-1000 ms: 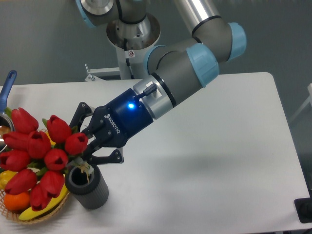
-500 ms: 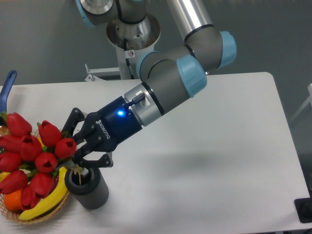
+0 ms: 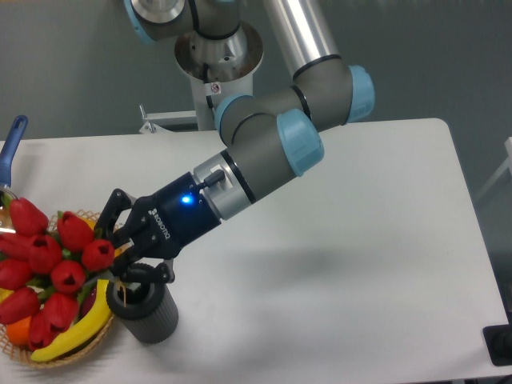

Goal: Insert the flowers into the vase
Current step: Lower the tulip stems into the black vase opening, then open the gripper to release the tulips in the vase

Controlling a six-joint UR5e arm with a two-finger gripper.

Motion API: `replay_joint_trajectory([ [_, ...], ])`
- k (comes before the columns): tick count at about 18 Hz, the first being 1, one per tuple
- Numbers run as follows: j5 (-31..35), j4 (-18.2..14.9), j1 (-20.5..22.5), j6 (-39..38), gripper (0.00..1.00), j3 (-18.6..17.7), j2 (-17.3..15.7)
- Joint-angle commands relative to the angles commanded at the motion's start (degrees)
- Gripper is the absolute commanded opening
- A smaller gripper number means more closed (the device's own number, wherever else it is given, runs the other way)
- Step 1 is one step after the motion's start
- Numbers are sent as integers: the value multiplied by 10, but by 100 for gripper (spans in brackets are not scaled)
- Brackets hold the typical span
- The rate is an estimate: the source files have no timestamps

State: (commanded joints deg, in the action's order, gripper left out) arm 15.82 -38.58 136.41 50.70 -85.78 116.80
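Gripper at lower left, dark blue body with white lettering reading "ROBOTIQ" and a lit blue light; fingers closed on the stems of the flowers. Red tulip heads fan out to the left, hanging over the basket of toy fruit, a banana at its near edge. Vase stands upright on the white bench just below the gripper, stem ends at its rim. Blue handle at far left edge
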Motion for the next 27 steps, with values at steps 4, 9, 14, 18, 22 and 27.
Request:
replay_joint_trajectory([
  [4, 1, 0, 0, 42, 20, -36, 1],
  [9, 2, 0, -1, 84, 23, -82, -3],
  [14, 47, 0, -5, 91, 27, -102, 2],
  [18, 47, 0, -9, 120, 32, -117, 3],
  [22, 52, 0, -9, 121, 42, -120, 7],
  [27, 66, 0, -5, 132, 60, -136, 6],
])
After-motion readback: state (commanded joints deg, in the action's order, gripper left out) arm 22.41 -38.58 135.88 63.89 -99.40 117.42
